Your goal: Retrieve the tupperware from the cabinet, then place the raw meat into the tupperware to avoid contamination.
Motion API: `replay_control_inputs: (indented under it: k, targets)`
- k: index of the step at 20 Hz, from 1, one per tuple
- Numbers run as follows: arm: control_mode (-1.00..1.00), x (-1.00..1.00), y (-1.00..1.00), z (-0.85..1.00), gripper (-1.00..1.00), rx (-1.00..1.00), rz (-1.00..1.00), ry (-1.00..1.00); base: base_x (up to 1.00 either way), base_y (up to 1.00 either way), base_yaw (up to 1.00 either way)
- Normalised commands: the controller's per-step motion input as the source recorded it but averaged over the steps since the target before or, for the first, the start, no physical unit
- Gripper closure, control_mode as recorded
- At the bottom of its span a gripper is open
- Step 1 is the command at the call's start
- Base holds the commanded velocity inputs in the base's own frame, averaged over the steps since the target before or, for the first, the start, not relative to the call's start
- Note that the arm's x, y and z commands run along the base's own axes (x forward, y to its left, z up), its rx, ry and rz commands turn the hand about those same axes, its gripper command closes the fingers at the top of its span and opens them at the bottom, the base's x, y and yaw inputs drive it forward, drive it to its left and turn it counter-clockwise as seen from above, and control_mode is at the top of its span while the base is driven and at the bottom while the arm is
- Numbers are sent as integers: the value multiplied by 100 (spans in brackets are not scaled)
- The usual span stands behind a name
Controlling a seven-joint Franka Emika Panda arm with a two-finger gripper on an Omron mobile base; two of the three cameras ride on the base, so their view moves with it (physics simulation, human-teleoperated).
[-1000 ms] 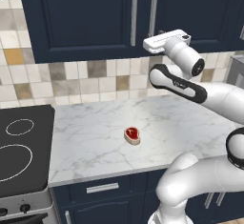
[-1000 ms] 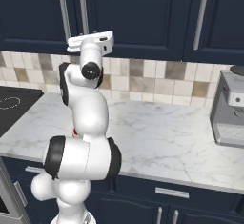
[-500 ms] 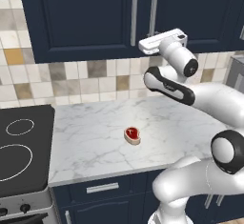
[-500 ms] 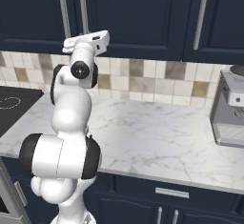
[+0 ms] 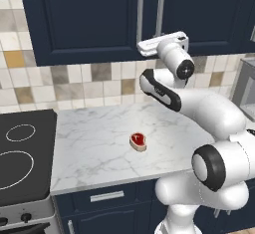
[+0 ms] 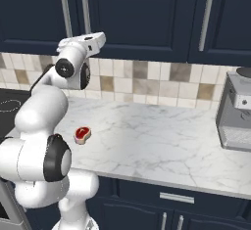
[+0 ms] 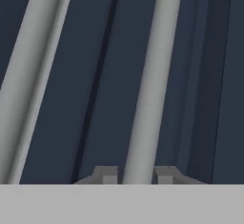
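Note:
The cabinet [image 5: 89,14] is dark navy with closed doors and two long silver bar handles side by side. My gripper [image 7: 138,175] is raised against the doors and is shut on the right-hand handle [image 7: 150,85], which runs up between the two grey fingertips. The white hand [image 5: 164,44] sits at the lower end of that handle [image 5: 160,6]. The raw meat [image 5: 138,141], a small red slice with a tan rim, lies alone on the marble counter [image 5: 94,143] below, and shows again beside the arm [image 6: 82,134]. The tupperware is out of view.
A black cooktop [image 5: 20,158] borders the counter on the left. A grey appliance [image 6: 238,111] stands at the counter's right end. Navy drawers [image 5: 107,196] run under the counter edge. Another cabinet door with its own handle [image 6: 206,16] hangs further right.
The jaws have closed around the right-hand cabinet handle. The hand has edged slightly left against the doors and the arm's elbow has swung. The meat has not moved.

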Motion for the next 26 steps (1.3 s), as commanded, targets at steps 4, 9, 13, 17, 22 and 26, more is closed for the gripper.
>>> replay_control_inputs:
  k: [4,9,13,17,22,26]
  targets:
    - [-100,0,0,0,100,0,0,1,0,0,0]
    - [-100,-17,-6,0,100,0,-1,5,0,0,0]
    - [-100,-22,-6,0,100,0,-1,7,0,0,0]
    - [-100,-31,-11,0,100,0,-2,9,0,0,0]
    - [-100,-41,-15,0,100,0,-1,9,0,0,0]
    - [-100,-40,-17,0,100,0,-1,9,0,0,0]
